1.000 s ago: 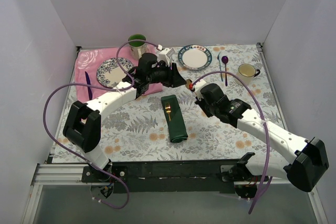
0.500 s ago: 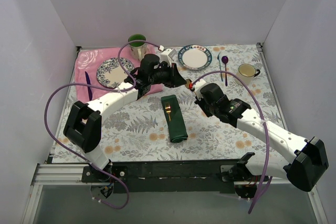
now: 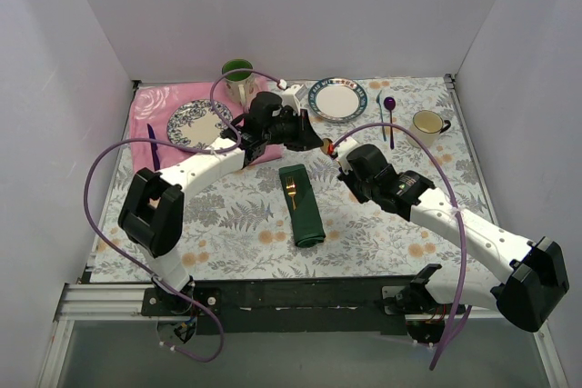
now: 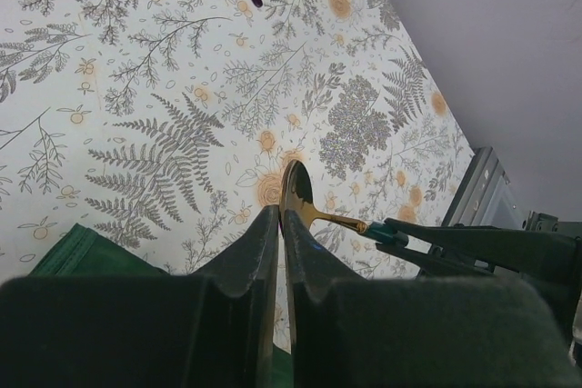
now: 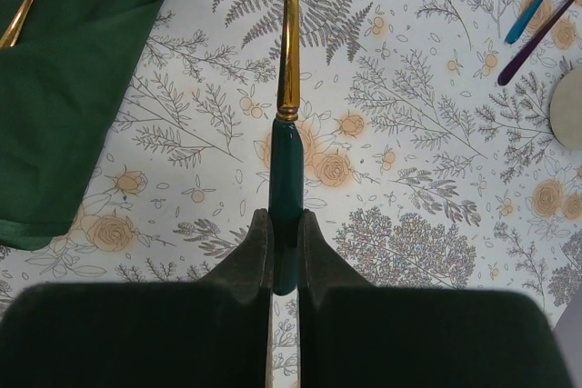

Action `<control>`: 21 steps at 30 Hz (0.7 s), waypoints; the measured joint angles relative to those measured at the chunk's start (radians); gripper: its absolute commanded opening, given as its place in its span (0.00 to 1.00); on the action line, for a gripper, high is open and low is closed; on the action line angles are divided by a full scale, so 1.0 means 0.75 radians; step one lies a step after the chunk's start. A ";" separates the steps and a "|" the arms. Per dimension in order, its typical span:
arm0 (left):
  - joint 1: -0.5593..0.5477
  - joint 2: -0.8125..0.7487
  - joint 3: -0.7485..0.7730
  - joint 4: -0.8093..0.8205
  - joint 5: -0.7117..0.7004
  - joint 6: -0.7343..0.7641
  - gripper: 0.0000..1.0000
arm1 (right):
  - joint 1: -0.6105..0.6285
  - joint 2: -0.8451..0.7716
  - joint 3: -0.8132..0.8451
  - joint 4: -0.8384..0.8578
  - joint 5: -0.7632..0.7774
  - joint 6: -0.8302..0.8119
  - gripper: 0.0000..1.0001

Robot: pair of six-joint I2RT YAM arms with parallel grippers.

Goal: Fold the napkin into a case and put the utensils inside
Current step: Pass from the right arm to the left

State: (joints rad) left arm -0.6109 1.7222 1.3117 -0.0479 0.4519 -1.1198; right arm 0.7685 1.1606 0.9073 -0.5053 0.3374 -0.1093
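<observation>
– Since a second ago the left arm has shifted only a little, still past the far end of the napkin (image 3: 302, 206), and the left pincer (image 4: 280, 217) has drawn together; anything else shifted?
– Nothing that shows; the napkin lies as it did, soft dark green cloth folded into a long narrow case on the fern-and-flower printed surface (image 3: 227, 215); a fork (image 3: 292, 190) with shiny gold tines lies in the napkin's far half.
– And the pincers?
– Both are on the spoon (image 4: 296, 190); the left pincer's black fingers (image 4: 245, 261) are pressed together at the rim of its polished gold oval bowl, as far as the wrist view tells; the right pincer (image 5: 285, 220) is clamped on its smooth dark green handle, the thin gold neck running straight out ahead.
– Where is it, from the napkin?
– Just beyond the napkin's far right corner, bridging the two pincers, clear of the cloth.
– What surrounds the napkin?
– To its far left, a pink cloth (image 3: 150, 106) carrying a round blue-patterned plate (image 3: 194, 123); straight beyond it, a green cup (image 3: 237, 70) and a white plate with a blue rim (image 3: 337, 99); to its far right, a slim purple spoon (image 3: 390, 111) and a cream mug (image 3: 427, 122).
</observation>
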 measured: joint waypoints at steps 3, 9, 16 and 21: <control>0.000 0.020 0.018 -0.021 -0.005 0.003 0.00 | -0.001 0.000 0.000 -0.002 0.001 0.000 0.01; 0.000 0.023 0.023 -0.048 -0.019 0.009 0.00 | -0.001 0.000 0.000 -0.002 -0.012 -0.001 0.27; 0.042 0.023 0.002 -0.042 0.077 0.038 0.00 | 0.002 -0.001 0.009 0.011 -0.107 -0.020 0.92; 0.179 0.023 -0.002 -0.044 0.269 0.109 0.00 | 0.006 -0.021 0.039 0.006 -0.208 -0.039 0.99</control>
State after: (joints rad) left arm -0.4767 1.7397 1.3102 -0.0807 0.6533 -1.0378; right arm 0.7727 1.1450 0.9367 -0.5011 0.1818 -0.1387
